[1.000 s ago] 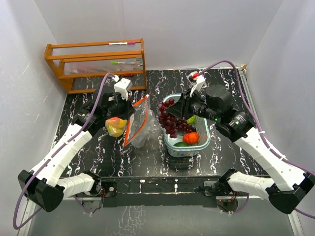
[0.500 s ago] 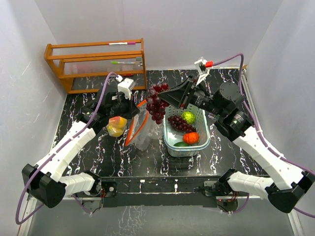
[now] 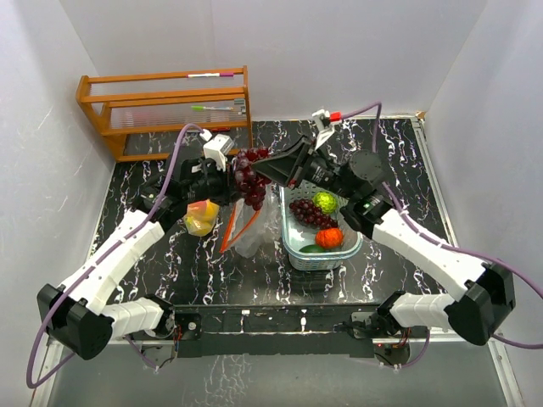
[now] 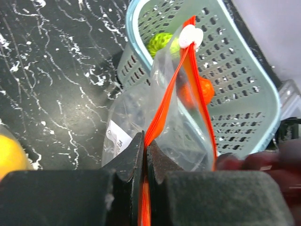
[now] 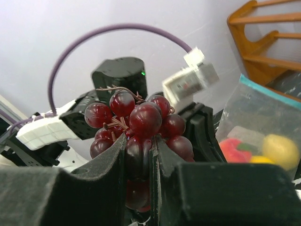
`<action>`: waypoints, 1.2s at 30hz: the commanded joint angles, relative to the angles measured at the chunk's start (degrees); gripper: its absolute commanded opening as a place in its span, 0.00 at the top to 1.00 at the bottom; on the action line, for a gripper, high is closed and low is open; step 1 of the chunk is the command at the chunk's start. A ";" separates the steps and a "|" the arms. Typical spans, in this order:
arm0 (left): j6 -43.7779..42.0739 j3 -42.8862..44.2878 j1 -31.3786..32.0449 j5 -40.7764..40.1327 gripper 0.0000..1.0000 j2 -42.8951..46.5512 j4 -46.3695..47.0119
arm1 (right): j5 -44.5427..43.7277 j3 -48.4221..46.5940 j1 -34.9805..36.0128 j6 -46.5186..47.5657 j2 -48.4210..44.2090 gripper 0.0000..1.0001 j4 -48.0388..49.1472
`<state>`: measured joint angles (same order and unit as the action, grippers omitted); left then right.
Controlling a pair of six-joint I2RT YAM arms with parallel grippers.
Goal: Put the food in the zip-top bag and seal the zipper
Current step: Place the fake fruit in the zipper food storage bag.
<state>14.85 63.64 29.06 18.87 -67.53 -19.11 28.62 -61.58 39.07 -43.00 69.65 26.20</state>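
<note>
My left gripper (image 3: 222,181) is shut on the orange zipper edge (image 4: 162,113) of the clear zip-top bag (image 3: 247,227) and holds its mouth up. My right gripper (image 3: 260,170) is shut on a bunch of dark purple grapes (image 3: 248,180), held in the air right above the bag's mouth and next to the left gripper. In the right wrist view the grapes (image 5: 145,117) sit between the fingers. The teal basket (image 3: 349,244) holds another grape bunch (image 3: 309,212), a bumpy green fruit (image 3: 323,201) and an orange-red fruit (image 3: 329,238).
Yellow and pink fruits (image 3: 199,217) lie in a second clear bag left of the held bag; they also show in the right wrist view (image 5: 277,149). A wooden rack (image 3: 165,106) stands at the back left. White walls enclose the black marbled table (image 3: 153,254).
My right gripper has lifted the grapes out of the basket and carried them left, to above the bag's mouth. The left gripper keeps holding the zipper edge.
</note>
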 commanded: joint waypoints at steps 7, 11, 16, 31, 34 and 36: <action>5.40 -3.94 0.09 5.85 1.00 4.42 4.97 | -7.33 5.45 3.51 -0.94 1.35 0.92 14.79; 5.30 -3.12 0.12 5.53 1.00 4.61 3.73 | -13.27 7.75 4.60 3.79 -1.42 0.92 6.77; 4.56 -0.36 0.12 3.99 1.00 4.90 0.83 | -19.70 10.37 5.88 9.02 -5.41 0.92 -4.76; 5.51 3.04 0.12 5.72 1.00 4.16 0.39 | -38.97 1.99 17.29 16.27 6.37 0.92 -24.30; 5.54 3.62 0.12 6.19 1.00 3.98 0.31 | -42.83 -3.52 18.20 16.78 11.41 0.92 -29.29; 5.69 3.77 0.12 6.95 1.00 4.01 0.43 | -45.53 -5.90 18.67 17.21 13.92 0.92 -31.39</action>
<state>19.46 63.88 28.40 20.88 -64.62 -20.36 -9.50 -60.07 56.51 -27.97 79.79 -2.15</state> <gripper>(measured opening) 0.011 0.199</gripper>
